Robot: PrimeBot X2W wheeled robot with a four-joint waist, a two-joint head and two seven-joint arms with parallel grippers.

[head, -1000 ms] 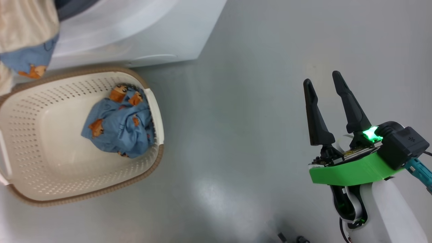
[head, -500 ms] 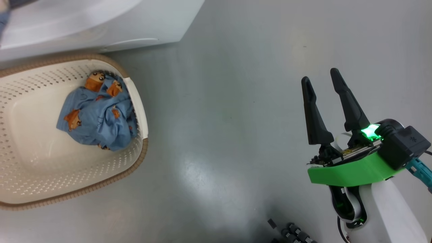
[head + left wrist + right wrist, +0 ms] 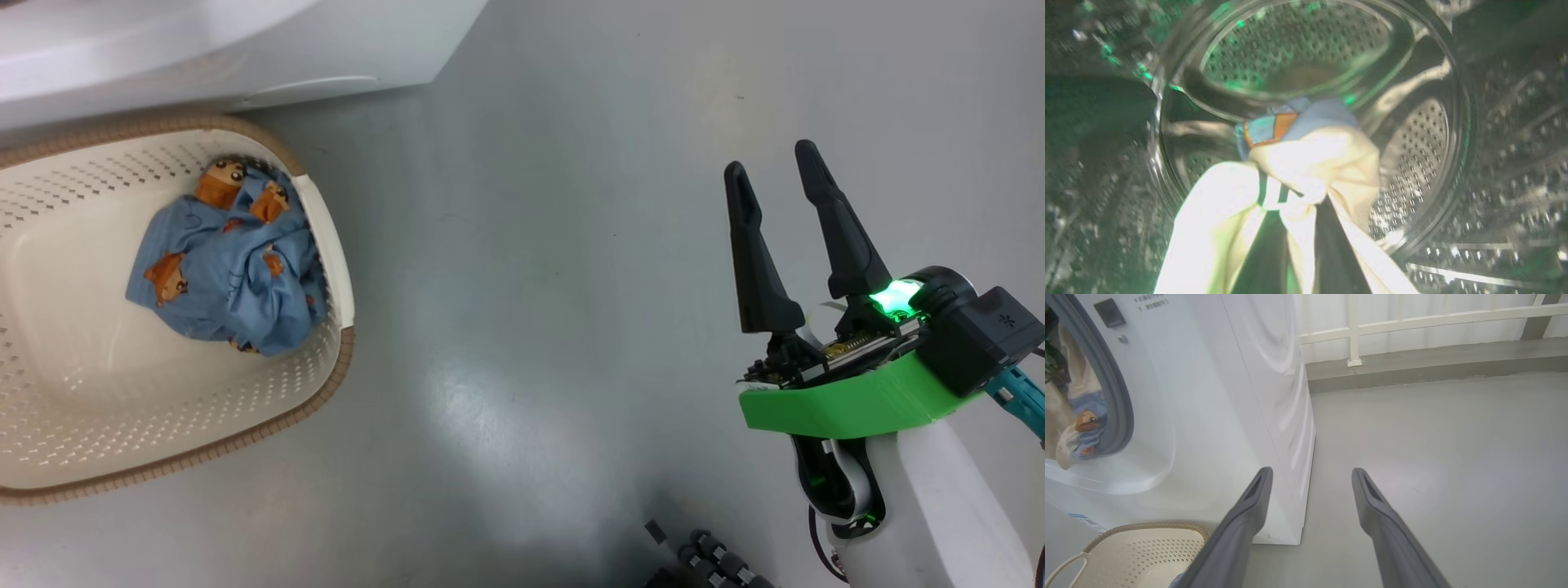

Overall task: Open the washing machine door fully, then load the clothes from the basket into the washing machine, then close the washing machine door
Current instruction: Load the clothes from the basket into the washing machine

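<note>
Inside the steel perforated drum [image 3: 1412,134] of the washing machine [image 3: 1229,396], my left gripper [image 3: 1294,212] is shut on clothes [image 3: 1310,163], a cream garment with a light blue one behind it. In the right wrist view these clothes [image 3: 1086,424] hang in the opening, inside the blue-grey gasket [image 3: 1116,392]. A blue garment with orange figures [image 3: 224,269] lies in the cream basket [image 3: 331,376] on the floor before the washing machine [image 3: 245,49]. My right gripper [image 3: 770,158] hovers open and empty over the floor, far right of the basket. The washing machine door is out of view.
Grey floor [image 3: 531,286] stretches between the basket and my right arm. The basket's rim [image 3: 1147,527] stands against the machine's front. A low kerb with a white railing [image 3: 1412,322] runs along the back. Dark cables [image 3: 702,563] lie near the bottom edge.
The head camera has shifted, so basket and machine sit further left. The cream and blue clothes that hung at that view's top left have left it. My right gripper stays open.
</note>
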